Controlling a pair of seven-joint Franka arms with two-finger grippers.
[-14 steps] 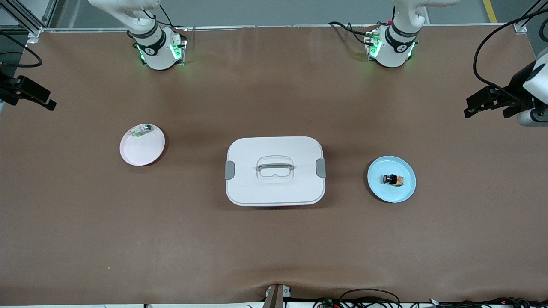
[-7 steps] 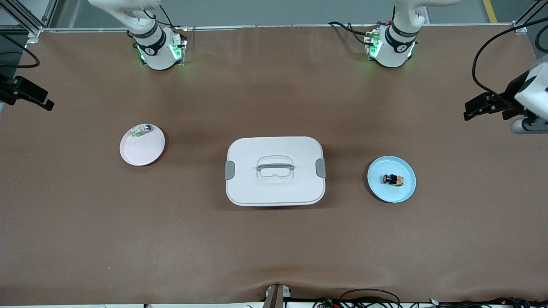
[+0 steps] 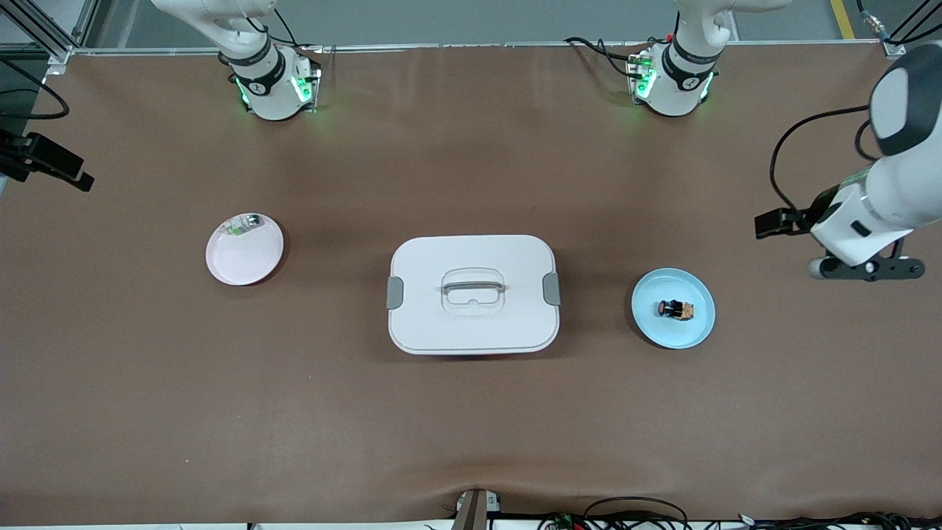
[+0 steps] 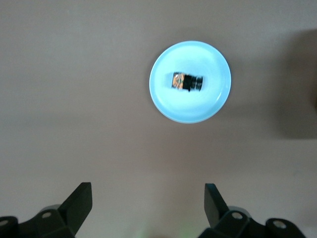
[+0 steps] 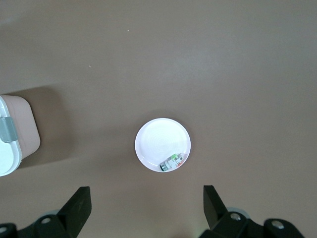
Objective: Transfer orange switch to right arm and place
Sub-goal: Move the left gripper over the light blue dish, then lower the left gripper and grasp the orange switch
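The orange switch (image 3: 676,309) lies on its side on a light blue plate (image 3: 662,336) toward the left arm's end of the table. It also shows in the left wrist view (image 4: 187,82) on that plate (image 4: 190,110). My left gripper (image 3: 865,269) hangs over bare table beside the blue plate, toward the left arm's end. It is open and empty (image 4: 147,208). My right gripper (image 3: 73,177) waits over the table edge at the right arm's end, open and empty (image 5: 147,208).
A white lidded box (image 3: 441,331) with grey clips and a handle sits mid-table; its corner shows in the right wrist view (image 5: 10,134). A pale pink plate (image 3: 243,261) (image 5: 156,139) holds a small green-and-silver part (image 3: 243,224) (image 5: 172,162).
My left arm has swung in toward the blue plate and its hand has come lower. The right gripper has barely moved. The switch has not moved.
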